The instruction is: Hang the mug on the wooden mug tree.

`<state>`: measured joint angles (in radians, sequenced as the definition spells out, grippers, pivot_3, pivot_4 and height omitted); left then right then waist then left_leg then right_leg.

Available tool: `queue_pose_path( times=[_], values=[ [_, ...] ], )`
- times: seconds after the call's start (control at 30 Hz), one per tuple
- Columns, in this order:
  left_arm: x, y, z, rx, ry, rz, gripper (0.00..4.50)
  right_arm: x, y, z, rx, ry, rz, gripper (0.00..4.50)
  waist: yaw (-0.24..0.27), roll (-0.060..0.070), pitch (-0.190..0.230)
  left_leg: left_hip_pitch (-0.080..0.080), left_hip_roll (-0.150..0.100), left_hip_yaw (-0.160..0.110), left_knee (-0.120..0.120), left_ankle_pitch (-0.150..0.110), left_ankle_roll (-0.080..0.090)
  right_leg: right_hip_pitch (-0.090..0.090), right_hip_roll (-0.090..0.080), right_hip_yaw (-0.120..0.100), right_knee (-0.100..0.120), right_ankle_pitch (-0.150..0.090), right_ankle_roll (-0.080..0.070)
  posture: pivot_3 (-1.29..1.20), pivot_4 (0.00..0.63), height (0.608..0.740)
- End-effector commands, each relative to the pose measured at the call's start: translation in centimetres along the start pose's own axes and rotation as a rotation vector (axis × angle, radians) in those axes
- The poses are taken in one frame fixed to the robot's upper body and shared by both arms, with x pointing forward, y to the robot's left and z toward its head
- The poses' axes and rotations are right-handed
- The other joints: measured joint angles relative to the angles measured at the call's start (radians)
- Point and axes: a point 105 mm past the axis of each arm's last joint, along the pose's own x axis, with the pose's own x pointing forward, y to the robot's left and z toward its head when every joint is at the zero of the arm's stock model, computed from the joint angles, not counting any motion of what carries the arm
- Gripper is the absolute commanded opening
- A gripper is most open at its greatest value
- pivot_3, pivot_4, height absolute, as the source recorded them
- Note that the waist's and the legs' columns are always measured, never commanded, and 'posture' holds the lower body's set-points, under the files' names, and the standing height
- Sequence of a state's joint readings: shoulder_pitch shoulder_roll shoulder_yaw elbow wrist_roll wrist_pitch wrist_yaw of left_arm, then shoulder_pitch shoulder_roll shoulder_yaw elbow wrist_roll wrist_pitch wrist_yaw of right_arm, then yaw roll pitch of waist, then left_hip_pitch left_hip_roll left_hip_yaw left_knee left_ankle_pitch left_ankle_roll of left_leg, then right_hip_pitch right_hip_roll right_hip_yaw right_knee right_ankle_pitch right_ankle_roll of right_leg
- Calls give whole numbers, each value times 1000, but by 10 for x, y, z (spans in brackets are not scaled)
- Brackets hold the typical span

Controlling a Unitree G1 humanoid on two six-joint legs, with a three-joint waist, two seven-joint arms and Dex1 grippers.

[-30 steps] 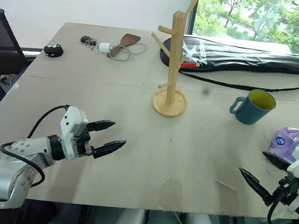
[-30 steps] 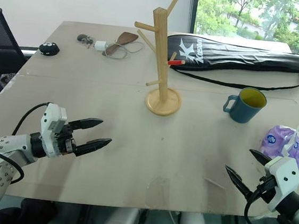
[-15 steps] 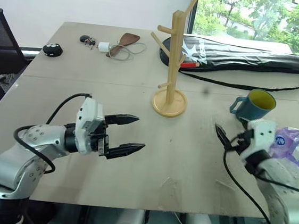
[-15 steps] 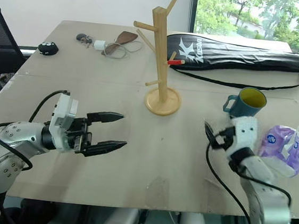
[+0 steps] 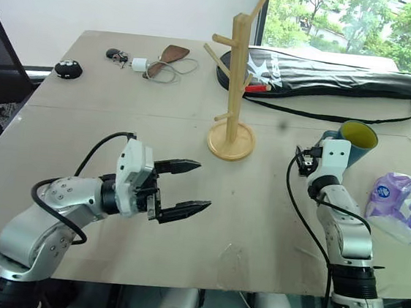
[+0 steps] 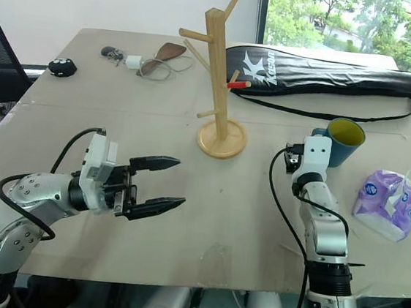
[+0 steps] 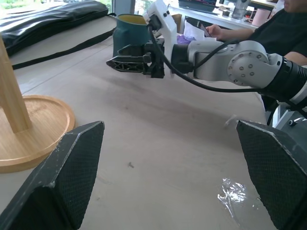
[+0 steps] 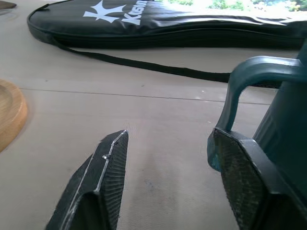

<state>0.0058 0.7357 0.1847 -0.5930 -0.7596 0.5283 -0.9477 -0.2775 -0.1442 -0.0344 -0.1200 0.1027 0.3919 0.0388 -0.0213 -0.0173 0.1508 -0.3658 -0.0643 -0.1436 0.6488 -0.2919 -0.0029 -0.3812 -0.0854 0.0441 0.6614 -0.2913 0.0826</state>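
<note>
Right gripper [image 8: 165, 182] is level at the mug [image 5: 355, 140], which stands upright on the surface [image 5: 120, 123] with its handle [image 8: 249, 86] turned toward the wooden mug tree [image 5: 235, 83]. Jaws part open, nothing clamped: one finger [image 8: 247, 177] sits right against the base of the handle and the mug wall, possibly touching; the other finger [image 8: 103, 182] is out on bare surface on the mug tree side. The handle loop is just ahead of the jaw gap, not between the tips. Mug tree is upright on its round base [image 5: 230, 140], off to the side of the right jaws, well apart, pegs bare. Left gripper [image 5: 187, 189] hovers above the surface with jaws wide and empty, pointing across toward the right arm; the mug tree base lies just beyond and to one side of those jaws, and the mug is far across from them. Black racket bag [image 5: 331, 79] lies behind the mug and mug tree. Purple tissue pack [image 5: 400, 204] is beside the right arm, on the side away from the mug tree. Small clutter (keys, charger, black puck [image 5: 68, 69]) is at the far corner past the left jaws.
</note>
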Motion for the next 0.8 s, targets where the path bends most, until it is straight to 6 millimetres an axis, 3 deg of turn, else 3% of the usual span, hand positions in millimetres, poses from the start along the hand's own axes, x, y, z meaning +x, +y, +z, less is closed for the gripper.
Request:
queue_pose_path(
  times=[0.03, 0.3, 0.8],
  values=[
    [3, -8, 16, 45, -21, -3, 4500, -7, 2, 19, 24, -64, 0, 2679, 0, 0, 0, 0, 0, 0, 0, 0, 0, 0, 0, 0, 0, 0, 0, 0, 150, 738],
    [17, -18, 28, 52, -28, -4, 4500, -2, -13, 15, 47, -38, -120, 2679, 1, 0, 0, 0, 0, 0, 0, 0, 0, 0, 0, 0, 0, 0, 0, 0, 150, 738],
    [16, -24, 28, 55, -16, 28, 4500, 16, -13, 10, 71, -39, -184, 2679, -20, 1, 0, 0, 0, 1, 0, 0, 0, 0, 0, 0, 0, 0, 0, 0, 150, 738]
  ],
)
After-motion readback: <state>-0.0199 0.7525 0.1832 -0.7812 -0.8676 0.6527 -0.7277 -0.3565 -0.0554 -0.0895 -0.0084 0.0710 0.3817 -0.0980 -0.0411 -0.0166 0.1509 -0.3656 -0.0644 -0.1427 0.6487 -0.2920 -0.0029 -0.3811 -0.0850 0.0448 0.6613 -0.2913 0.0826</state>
